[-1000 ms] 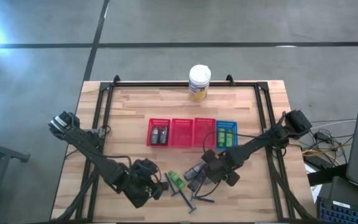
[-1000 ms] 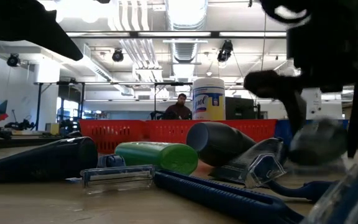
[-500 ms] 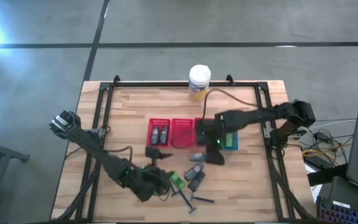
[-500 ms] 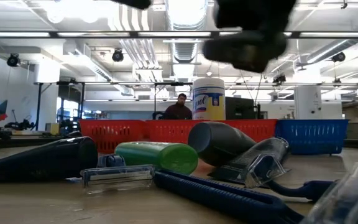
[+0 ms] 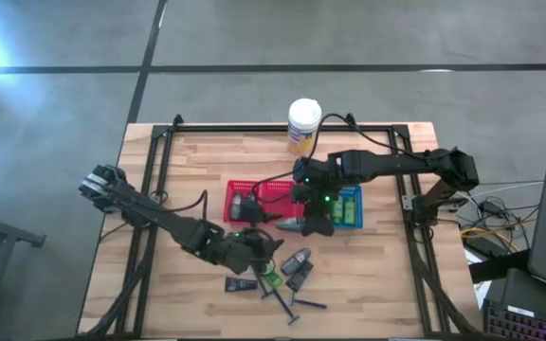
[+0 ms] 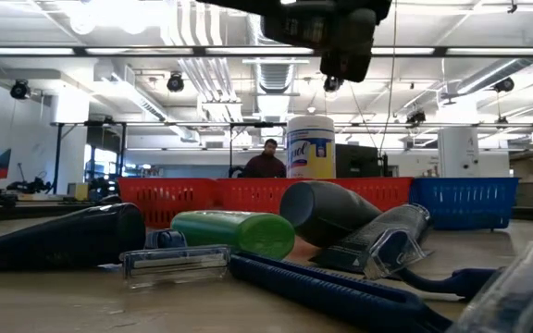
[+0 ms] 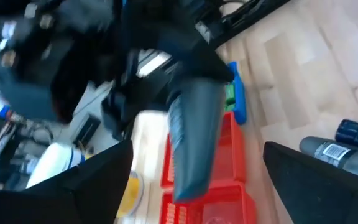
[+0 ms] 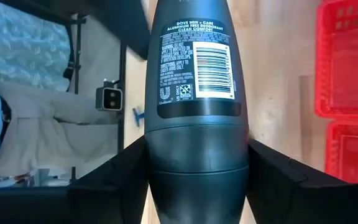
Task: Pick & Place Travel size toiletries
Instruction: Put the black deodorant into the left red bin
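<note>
**Holding a grey deodorant above the baskets**

Standing on a grey concrete floor, the wooden table [image 5: 207,170] has a black frame around it. In the low view the room behind is a big hall with ceiling lights and pipes, and a person [image 6: 266,159] sits far behind the table.

The right gripper [image 5: 313,220] is over the red mesh baskets [image 5: 275,201] and is closed on a grey Dove deodorant tube [image 8: 196,93], which fills the right wrist view between its fingers [image 8: 114,180]. The blue mesh basket [image 5: 345,206] with green tubes [image 5: 344,210] is just beside it. The left gripper [image 5: 259,248] is near the loose pile at the front; its fingers [image 7: 92,186] stand wide apart with nothing between them.

On the table lie a green tube [image 6: 234,231], a dark tube [image 6: 58,238], a grey tube [image 6: 327,213] and blue razors [image 6: 331,291]. A yellow canister with white lid [image 5: 304,125] stands at the far edge.
</note>
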Available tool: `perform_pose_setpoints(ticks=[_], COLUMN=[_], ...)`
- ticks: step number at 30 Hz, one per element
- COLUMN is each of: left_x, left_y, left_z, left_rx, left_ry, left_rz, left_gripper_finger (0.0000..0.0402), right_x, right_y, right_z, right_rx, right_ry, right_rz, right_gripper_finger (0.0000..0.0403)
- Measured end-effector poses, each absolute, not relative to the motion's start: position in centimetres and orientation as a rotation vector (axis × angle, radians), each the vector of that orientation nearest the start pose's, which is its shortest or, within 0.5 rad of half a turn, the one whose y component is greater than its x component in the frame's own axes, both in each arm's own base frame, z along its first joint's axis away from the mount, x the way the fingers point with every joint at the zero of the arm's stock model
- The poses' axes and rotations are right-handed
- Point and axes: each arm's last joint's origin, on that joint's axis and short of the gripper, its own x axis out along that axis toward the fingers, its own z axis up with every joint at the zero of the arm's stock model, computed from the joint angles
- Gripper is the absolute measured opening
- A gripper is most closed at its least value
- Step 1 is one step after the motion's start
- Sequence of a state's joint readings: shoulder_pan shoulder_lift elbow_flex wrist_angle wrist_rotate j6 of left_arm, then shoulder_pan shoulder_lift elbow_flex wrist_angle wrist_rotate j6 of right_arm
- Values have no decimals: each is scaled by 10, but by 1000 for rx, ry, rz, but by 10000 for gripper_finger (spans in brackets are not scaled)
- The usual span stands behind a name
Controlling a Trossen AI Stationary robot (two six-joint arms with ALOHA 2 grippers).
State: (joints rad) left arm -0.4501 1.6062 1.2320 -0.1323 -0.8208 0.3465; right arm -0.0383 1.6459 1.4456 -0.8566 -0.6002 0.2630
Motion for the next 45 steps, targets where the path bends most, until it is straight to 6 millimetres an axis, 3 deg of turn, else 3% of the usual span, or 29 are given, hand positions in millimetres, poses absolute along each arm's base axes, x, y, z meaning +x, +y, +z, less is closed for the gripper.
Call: perform_pose_setpoints(ticks=[9, 15, 45], left_x=[342, 348, 357], left_y=[-123, -125, -117], left_z=[289, 291, 294], left_rx=[720, 768, 704], left_ry=[469, 415, 335], left_rz=[254, 213, 146], left_gripper_finger=[294, 272, 268], right_x=[338, 340, 346], right_y=[5, 5, 10], right_z=[298, 300, 307], right_rx=[632, 663, 700], right_ry=[1082, 1065, 997], right_rz=[392, 411, 485], right_gripper_finger=[203, 200, 201])
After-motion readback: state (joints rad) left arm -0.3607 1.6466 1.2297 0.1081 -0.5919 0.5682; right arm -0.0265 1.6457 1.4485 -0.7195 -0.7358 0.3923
